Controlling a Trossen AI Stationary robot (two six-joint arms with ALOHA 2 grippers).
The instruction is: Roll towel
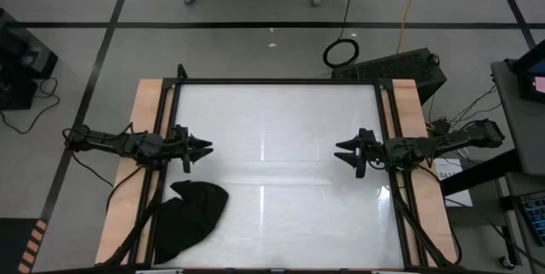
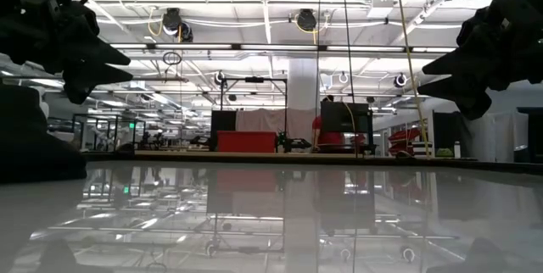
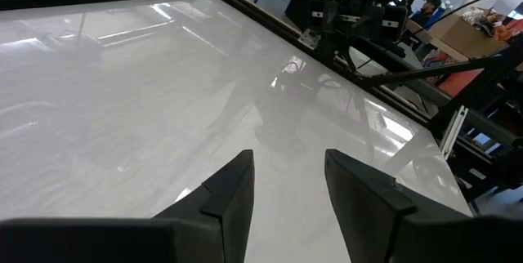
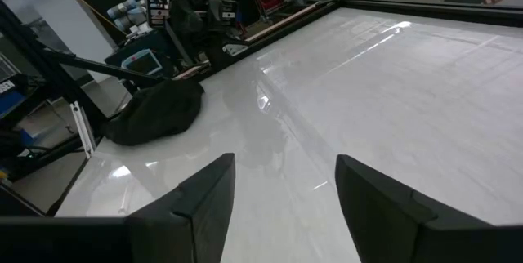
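The plain black soft cloth towel (image 1: 189,217) lies crumpled in a heap on the glossy white table (image 1: 281,163), near the left gripper (image 1: 203,148) and just off to the side of its fingers, untouched. The right gripper (image 1: 344,152) hangs well apart across the table. Both sets of fingers stand open, holding nothing.

A glossy white table (image 1: 281,129) (wood-edged), black cable coil (image 1: 341,51) beyond.
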